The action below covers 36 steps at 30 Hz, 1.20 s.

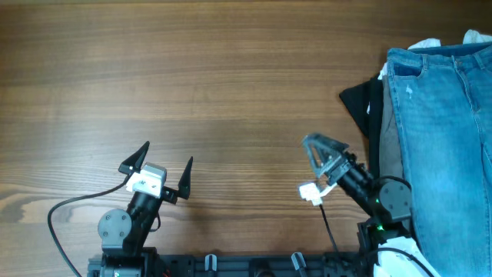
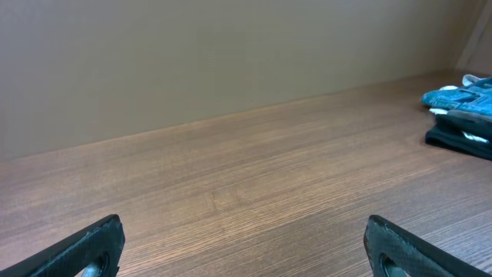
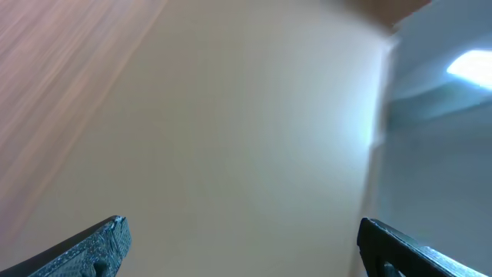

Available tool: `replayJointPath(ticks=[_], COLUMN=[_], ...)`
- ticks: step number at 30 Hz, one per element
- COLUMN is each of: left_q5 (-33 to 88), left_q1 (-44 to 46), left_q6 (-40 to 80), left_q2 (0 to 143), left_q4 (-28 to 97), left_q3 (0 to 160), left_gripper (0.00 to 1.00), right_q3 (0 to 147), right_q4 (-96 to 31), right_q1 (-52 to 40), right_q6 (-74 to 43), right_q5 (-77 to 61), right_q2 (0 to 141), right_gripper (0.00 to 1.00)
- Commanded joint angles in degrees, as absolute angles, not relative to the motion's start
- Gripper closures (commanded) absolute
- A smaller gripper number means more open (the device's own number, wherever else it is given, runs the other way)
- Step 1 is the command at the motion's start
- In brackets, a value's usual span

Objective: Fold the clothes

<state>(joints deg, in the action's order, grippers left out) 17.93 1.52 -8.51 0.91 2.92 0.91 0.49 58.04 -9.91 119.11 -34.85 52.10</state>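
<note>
Black two-finger left gripper [image 1: 167,159] and right gripper [image 1: 324,148], at the near edge: both spread wide, holding nothing. Light-blue denim jeans [image 1: 446,131] top the heap of clothes [image 1: 390,142] at the brown wooden table's [image 1: 231,77] right side, long axis running near-to-far. Jeans lie just right of the right gripper, well apart from the left; right arm nearer.

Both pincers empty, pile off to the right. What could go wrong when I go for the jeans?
The jeans lie on top of grey trousers and a black garment; dragging them may pull those along.
Their near edge lies beside the right arm's base, so cloth could snag there.
The left pincer sits far from them; reach looks doubtful.
</note>
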Motion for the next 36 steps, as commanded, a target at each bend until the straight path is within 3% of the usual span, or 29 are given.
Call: replayJointPath(ticks=[1, 12, 18, 21, 24, 28, 36], left_q5=[18.41, 18.41, 18.41, 18.41, 18.41, 18.41, 18.41], left_q1=[1.8, 1.8, 1.8, 1.8, 1.8, 1.8, 1.8], left_q6=[-8.14, -8.14, -8.14, -8.14, -8.16, -8.14, -8.16], left_q2=[0.82, 0.82, 0.82, 0.82, 0.82, 0.82, 0.82], left_q4=[2.59, 2.59, 2.57, 2.57, 2.57, 2.57, 2.57], left_q3=[0.34, 0.34, 0.34, 0.34, 0.34, 0.34, 0.34], left_gripper=[0.0, 0.0, 0.0, 0.0, 0.0, 0.0, 0.0], right_q3=[0.58, 0.56, 0.56, 0.56, 0.54, 0.71, 0.93], right_q4=[60.27, 55.64, 63.4, 63.33, 62.7, 70.63, 87.09], right_q1=[-9.89, -9.89, -9.89, -9.89, -9.89, -9.89, -7.33], right_q6=[121.51, 121.56, 121.56, 113.01, 95.7, 49.15, -21.1], right_q5=[-44.18, -45.84, -59.66, -59.92, -64.23, -67.77, -56.93], right_q2=[52.18, 52.18, 52.18, 52.18, 52.18, 52.16, 52.12], right_gripper=[0.0, 0.0, 0.0, 0.0, 0.0, 0.0, 0.0])
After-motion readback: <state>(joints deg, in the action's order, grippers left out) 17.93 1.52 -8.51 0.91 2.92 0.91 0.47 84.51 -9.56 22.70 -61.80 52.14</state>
